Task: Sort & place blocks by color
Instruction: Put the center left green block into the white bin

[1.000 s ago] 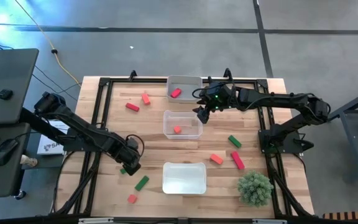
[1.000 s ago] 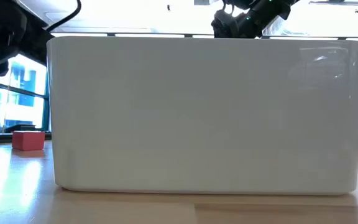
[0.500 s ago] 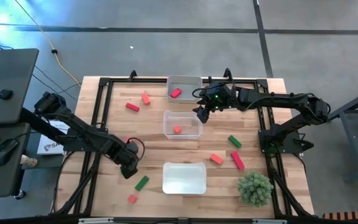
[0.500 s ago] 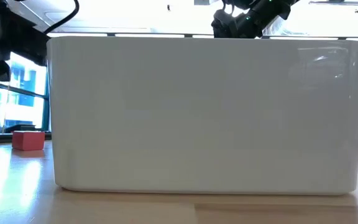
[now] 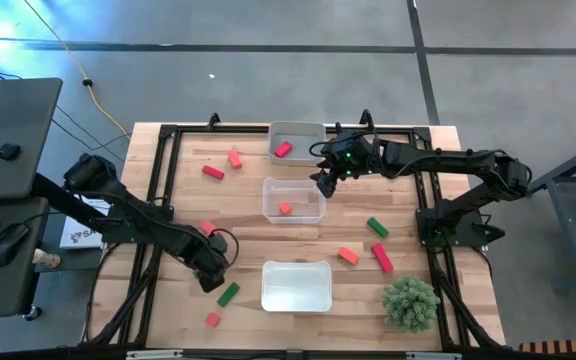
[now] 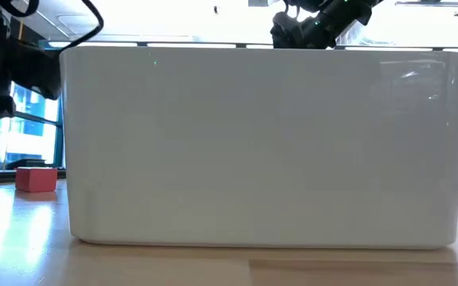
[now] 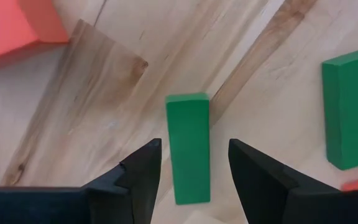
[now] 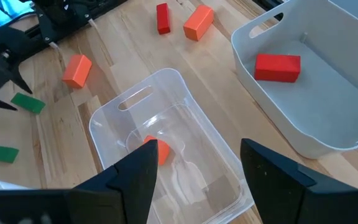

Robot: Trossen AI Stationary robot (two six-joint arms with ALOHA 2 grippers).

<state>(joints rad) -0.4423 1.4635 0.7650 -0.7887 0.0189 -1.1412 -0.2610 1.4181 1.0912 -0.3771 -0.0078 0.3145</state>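
A green block (image 7: pixel 188 146) lies flat on the wood near the table's left front. My left gripper (image 7: pixel 194 144) points straight down over it, open, one finger on either side along its long sides; I see no touch. In the high view this gripper (image 5: pixel 211 275) hides that block. A second green block (image 5: pixel 228 293) and an orange-red one (image 5: pixel 206 228) lie close by. My right gripper (image 5: pixel 325 185) hovers open and empty above the middle clear tray (image 5: pixel 293 200), which holds an orange block (image 8: pixel 157 151). The far tray (image 5: pixel 296 142) holds a crimson block (image 8: pixel 277 66).
The near white tray (image 5: pixel 296 285) fills the low view. Loose blocks: crimson (image 5: pixel 213 171) and orange (image 5: pixel 235 157) at far left, green (image 5: pixel 377 227), orange (image 5: pixel 348 255) and crimson (image 5: pixel 382 258) at right, small orange (image 5: pixel 213 319) at the front. A bushy plant (image 5: pixel 410 302) stands front right.
My left gripper has sunk and shifted toward the table's near edge, rolling its wrist somewhat, and now stands over the green block. The orange-red block behind it has come into view. The right arm has kept still.
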